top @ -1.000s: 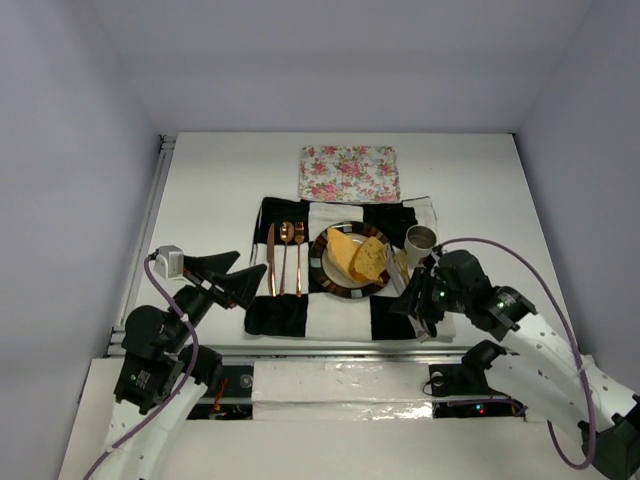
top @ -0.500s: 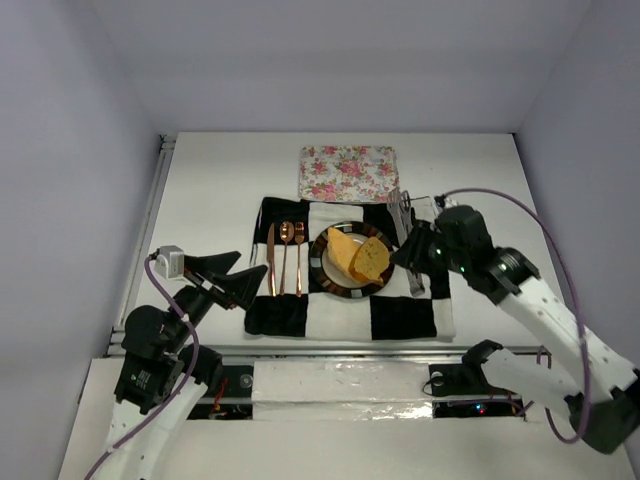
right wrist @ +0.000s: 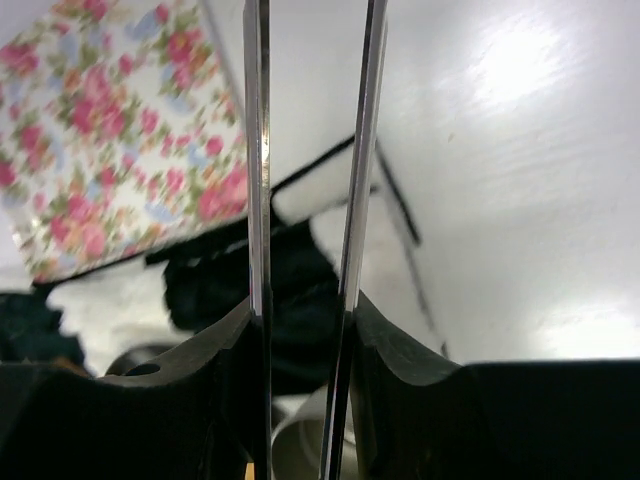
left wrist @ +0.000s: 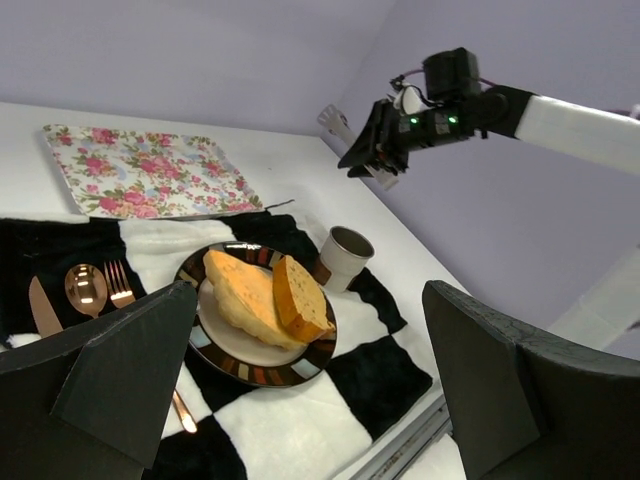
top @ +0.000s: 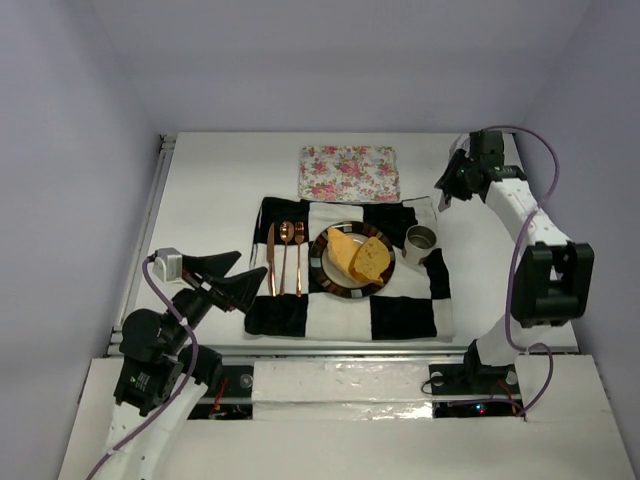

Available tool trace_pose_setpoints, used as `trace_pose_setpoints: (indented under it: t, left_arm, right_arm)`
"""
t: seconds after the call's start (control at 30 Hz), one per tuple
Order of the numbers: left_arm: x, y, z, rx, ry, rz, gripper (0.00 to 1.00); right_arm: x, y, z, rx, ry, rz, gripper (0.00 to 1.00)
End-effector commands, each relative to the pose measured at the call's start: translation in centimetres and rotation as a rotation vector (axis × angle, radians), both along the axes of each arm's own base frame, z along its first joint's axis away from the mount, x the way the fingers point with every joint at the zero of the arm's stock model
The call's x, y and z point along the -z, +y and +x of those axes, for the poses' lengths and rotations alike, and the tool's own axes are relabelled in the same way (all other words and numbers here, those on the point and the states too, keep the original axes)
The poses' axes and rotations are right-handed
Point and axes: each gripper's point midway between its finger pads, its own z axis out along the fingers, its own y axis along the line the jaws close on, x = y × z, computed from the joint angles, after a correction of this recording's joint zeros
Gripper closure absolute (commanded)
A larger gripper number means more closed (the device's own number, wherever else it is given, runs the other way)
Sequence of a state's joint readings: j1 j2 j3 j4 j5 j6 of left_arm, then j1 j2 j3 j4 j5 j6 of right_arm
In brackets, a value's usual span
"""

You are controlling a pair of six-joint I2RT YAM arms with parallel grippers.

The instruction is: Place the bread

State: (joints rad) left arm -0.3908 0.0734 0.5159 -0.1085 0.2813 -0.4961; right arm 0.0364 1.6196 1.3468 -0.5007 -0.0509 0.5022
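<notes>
Both pieces of bread lie side by side on the striped-rim plate: the pale yellow-orange wedge on the left and the browner chunk leaning against it on the right. In the left wrist view the wedge, the chunk and the plate show too. My left gripper is open and empty, high at the near left of the mat; in its own view the fingers frame the plate. My right gripper is raised at the far right, shut on metal tongs.
The plate sits on a black-and-white checkered mat. Copper cutlery lies left of the plate and a small cup stands right of it. A floral tray lies behind the mat. Walls close in at the back and on both sides.
My right arm has swung with the tongs from the near right of the plate, past the cup, up and away to the far right. The left arm and the bread have not moved.
</notes>
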Motion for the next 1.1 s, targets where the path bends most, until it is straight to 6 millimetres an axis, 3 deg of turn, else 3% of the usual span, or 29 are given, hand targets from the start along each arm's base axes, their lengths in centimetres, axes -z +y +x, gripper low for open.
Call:
trace_pose_setpoints:
  t: [0.0,0.13,0.27,0.47,0.6,0.73,0.83,0.93,0.97,1.07]
  left_arm:
    - [-1.0,-0.3,-0.4,0.026,-0.069,-0.003,0.03]
    - [-1.1,-0.3,-0.6,0.027,-0.075,-0.005,0.03]
    - [-1.2,-0.3,-0.7,0.028,-0.08,-0.005,0.03]
    - [-1.2,-0.3,-0.7,0.034,-0.082,-0.004,0.03]
    - [-1.3,-0.2,-0.8,0.028,-0.086,-0.007,0.03]
    - [-1.3,-0.2,-0.8,0.026,-0.083,-0.008,0.03]
    - [-1.2,-0.2,-0.6,0.024,-0.077,-0.005,0.03]
    - [-1.2,0.0,-0.6,0.015,-0.077,-0.007,0.03]
    - [-1.2,0.0,-0.5,0.012,-0.076,-0.007,0.03]
    - [-1.3,0.0,-0.5,0.011,-0.078,-0.007,0.02]
  right_arm:
    - [-1.5,-3.2,3.5,0.014,-0.067,-0.101,0.6]
    - [4.6,-7.2,3.8,0.0,0.088,-0.257,0.6]
    - [8.4,-9.6,2.5,-0.012,0.199,-0.334,0.59]
    - [10.3,-10.8,2.3,-0.03,0.243,-0.358,0.54]
    - [11.8,-11.7,2.0,-0.009,0.29,-0.397,0.29]
    - [12.4,-12.4,1.8,0.023,0.318,-0.421,0.18]
    - [11.8,-12.6,1.9,0.053,0.308,-0.424,0.12]
    - [8.4,-12.6,3.1,0.118,0.229,-0.398,0.08]
    - [5.6,-12.5,3.4,0.142,0.161,-0.381,0.07]
    - [-0.4,-10.7,4.3,0.2,-0.021,-0.245,0.07]
